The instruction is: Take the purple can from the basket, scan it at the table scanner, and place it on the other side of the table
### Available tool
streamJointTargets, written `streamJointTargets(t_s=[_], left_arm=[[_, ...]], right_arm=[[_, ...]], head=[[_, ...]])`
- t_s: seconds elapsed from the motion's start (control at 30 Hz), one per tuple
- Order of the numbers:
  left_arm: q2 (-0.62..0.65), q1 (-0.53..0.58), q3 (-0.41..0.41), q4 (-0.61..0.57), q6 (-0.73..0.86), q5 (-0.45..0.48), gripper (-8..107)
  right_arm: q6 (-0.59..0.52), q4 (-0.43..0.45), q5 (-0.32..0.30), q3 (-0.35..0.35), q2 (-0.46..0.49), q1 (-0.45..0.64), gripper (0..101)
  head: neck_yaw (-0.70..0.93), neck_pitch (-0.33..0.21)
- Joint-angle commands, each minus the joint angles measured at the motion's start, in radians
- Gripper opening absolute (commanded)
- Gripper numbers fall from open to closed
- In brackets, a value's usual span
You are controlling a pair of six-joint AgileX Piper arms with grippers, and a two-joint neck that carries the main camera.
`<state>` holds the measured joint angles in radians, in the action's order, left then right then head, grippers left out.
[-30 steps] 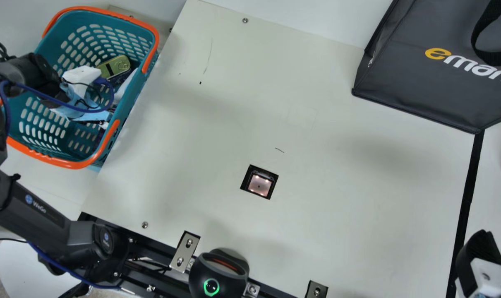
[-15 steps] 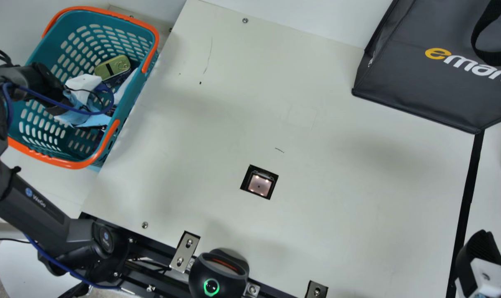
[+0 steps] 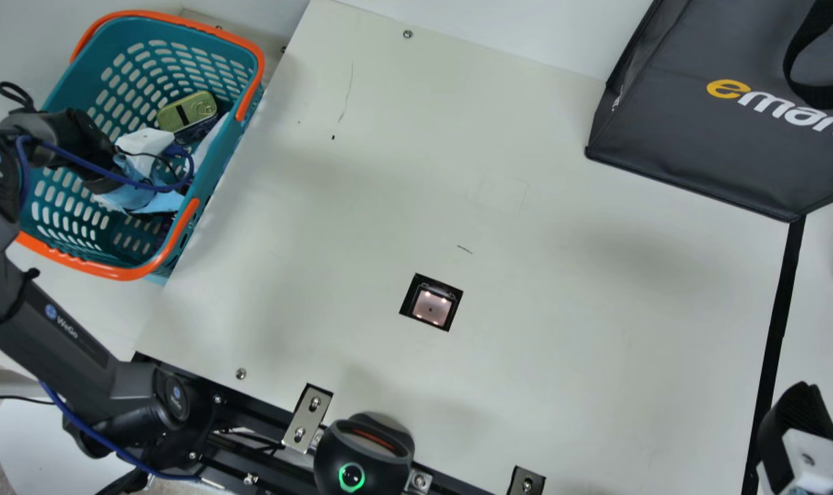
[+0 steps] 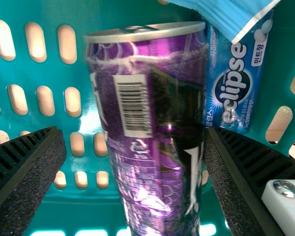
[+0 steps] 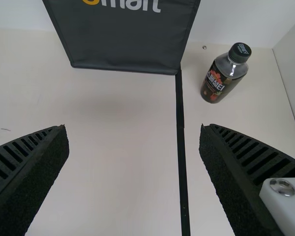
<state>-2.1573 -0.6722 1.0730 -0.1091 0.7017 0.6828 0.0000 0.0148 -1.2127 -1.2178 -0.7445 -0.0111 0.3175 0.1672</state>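
Currently, the left pincer (image 3: 146, 141) is down inside the teal basket (image 3: 227, 161), released, with its two ribbed fingers standing apart on either side of the purple can (image 4: 147, 128). A gap shows between one finger and the can; the other finger is right beside the can's opposite side, and whether it touches cannot be told. The can is in the basket, its barcode turned toward the wrist camera and its silver rim at one end. Just beside it is a blue packet (image 4: 236, 83), partly covered by a light blue mask (image 4: 226, 14). A green-gold tin (image 3: 188, 111) is also in the basket.

The right pincer (image 3: 798, 416) is at the other end of the cream bench (image 3: 560, 289), near a black strip (image 3: 777, 316). It is released too, its fingers wide apart and nothing held between them.

Set into the bench, well apart from the basket, is the scanner (image 3: 430, 308), its small lights glowing. A dark grey bag (image 3: 705, 137) reaches the end of the strip with one lower corner. Beyond the strip, a dark capped bottle (image 5: 221, 81) stands near the bag.
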Motion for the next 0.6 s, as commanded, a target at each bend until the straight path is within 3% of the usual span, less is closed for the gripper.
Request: streamJointTargets(t_s=[0.0, 0.2, 0.57], left_arm=[[-0.007, 0.004, 0.003, 0.011, -0.012, -0.006, 90], [-0.020, 0.012, 0.006, 0.038, -0.048, 0.003, 90], [-0.013, 0.010, 0.002, 0.001, -0.040, -0.008, 17]], right_arm=[[0.000, 0.000, 0.000, 0.000, 0.000, 0.000, 95], [0.000, 0.000, 0.000, 0.000, 0.000, 0.000, 95], [0.000, -0.001, 0.000, 0.000, 0.000, 0.000, 95]], head=[[0.004, -0.029], [0.004, -0.029], [0.004, -0.029]])
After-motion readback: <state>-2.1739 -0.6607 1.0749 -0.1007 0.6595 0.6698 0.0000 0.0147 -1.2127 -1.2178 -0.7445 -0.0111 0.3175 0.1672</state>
